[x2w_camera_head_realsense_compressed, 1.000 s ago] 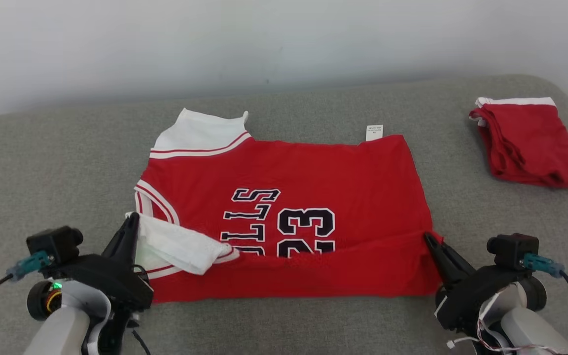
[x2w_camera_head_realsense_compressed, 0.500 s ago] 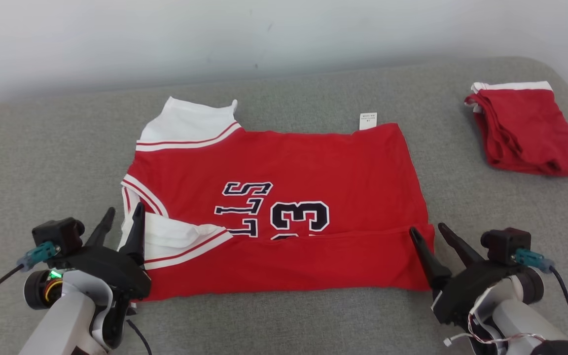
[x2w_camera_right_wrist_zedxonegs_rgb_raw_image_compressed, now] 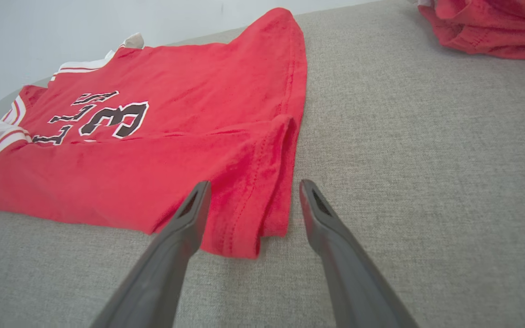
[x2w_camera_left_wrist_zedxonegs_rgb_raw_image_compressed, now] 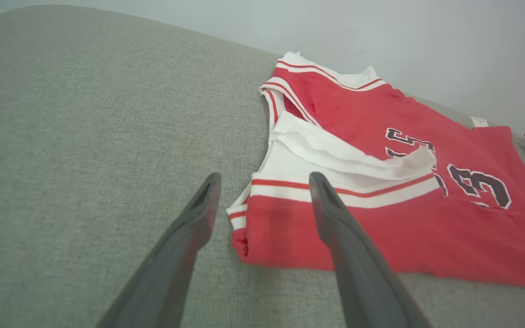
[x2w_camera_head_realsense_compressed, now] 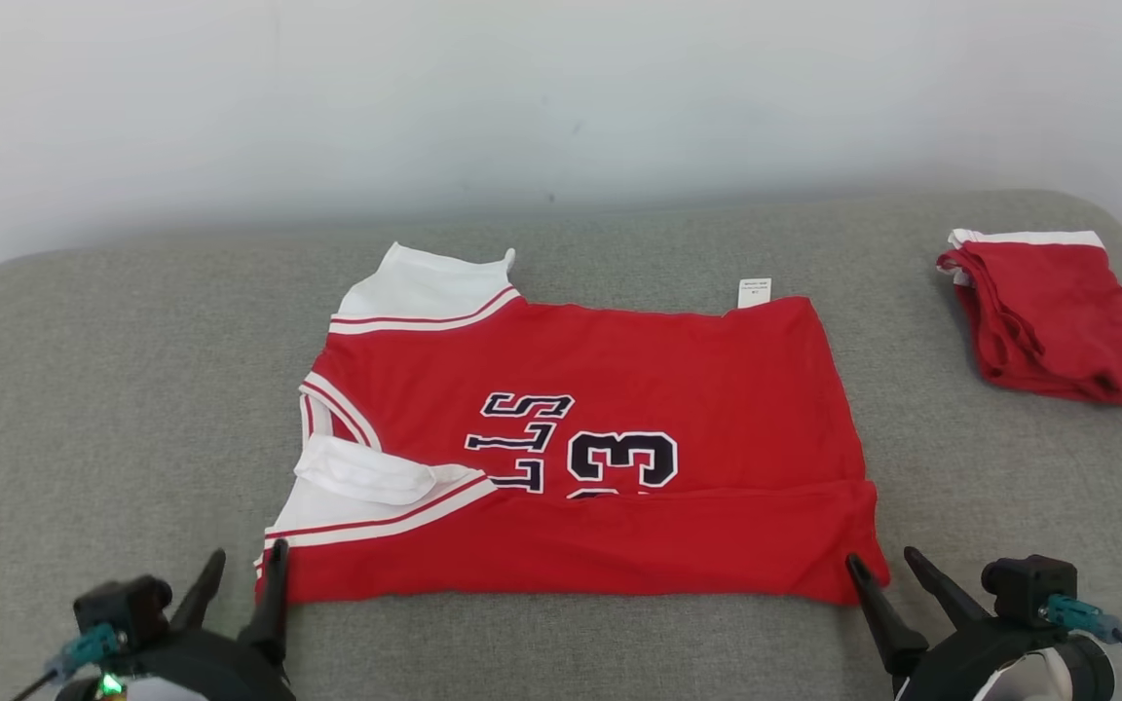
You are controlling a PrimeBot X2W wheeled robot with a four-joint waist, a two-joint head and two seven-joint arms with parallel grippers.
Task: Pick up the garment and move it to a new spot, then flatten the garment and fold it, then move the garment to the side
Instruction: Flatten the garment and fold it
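You seem midway through folding the red cloth jersey [x2w_camera_head_realsense_compressed: 639, 360]. Your left gripper [x2w_camera_head_realsense_compressed: 249, 553] and right gripper [x2w_camera_head_realsense_compressed: 879, 557] stand open and empty. Next, likely grab its near corners.

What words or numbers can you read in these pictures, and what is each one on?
"LLS": sideways on the red jersey, rest of the word under the fold.
"3": beside those letters, another digit mostly hidden by the fold.
Print on the white tag at the jersey's far edge: too small to read.
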